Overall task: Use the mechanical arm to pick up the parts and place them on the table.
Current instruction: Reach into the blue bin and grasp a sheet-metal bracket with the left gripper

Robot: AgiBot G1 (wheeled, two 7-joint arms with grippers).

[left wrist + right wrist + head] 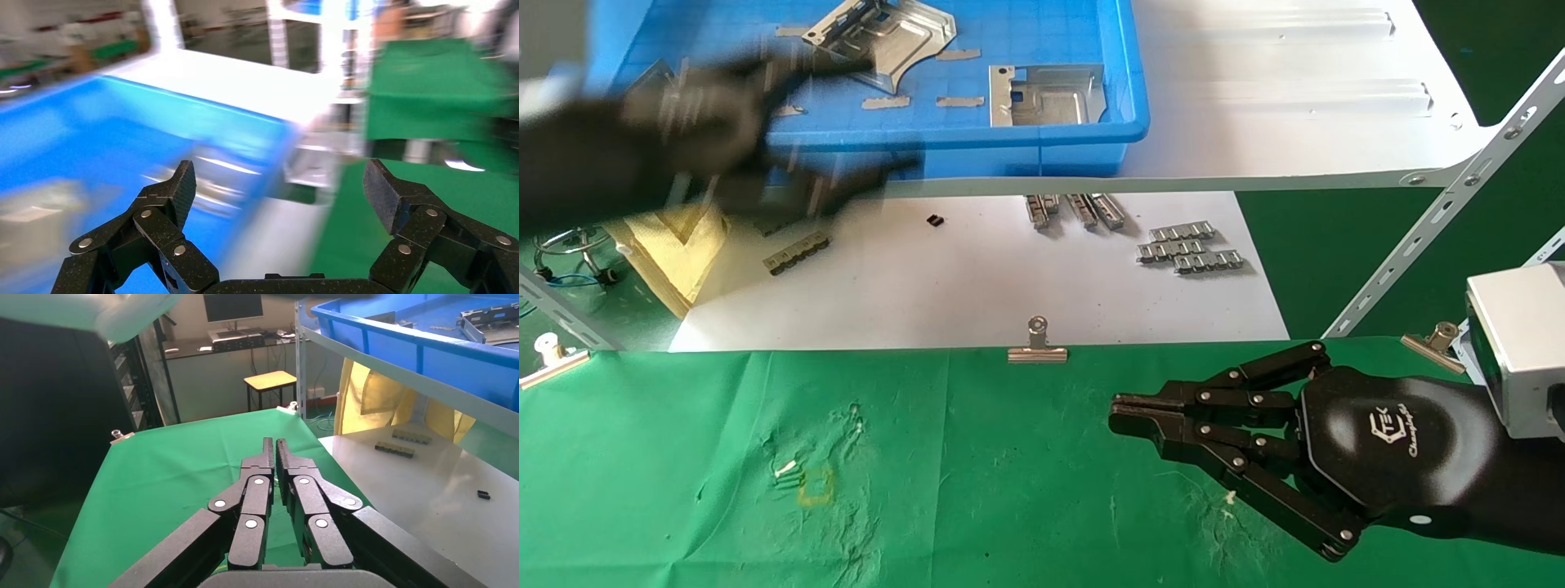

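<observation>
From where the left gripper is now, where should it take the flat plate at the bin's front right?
Probably by the plate's upturned far flange, coming straight down from above: it lies flat on the bin floor, so only raised edges give purchase. The left gripper is open beside it.

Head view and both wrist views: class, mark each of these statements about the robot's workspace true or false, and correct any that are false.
1. The left gripper is open. True.
2. The right gripper is clamped on a metal part. False: its fingers are shut on nothing, above the green table.
3. Two silver parts lie in the blue bin, one farther back and one near the front wall. True.
4. A silver part already lies on the green table. False: no part is on the cloth.
5. The blue bin stands on the white paper sheet. False: it stands on the white shelf board, above the paper sheet.
</observation>
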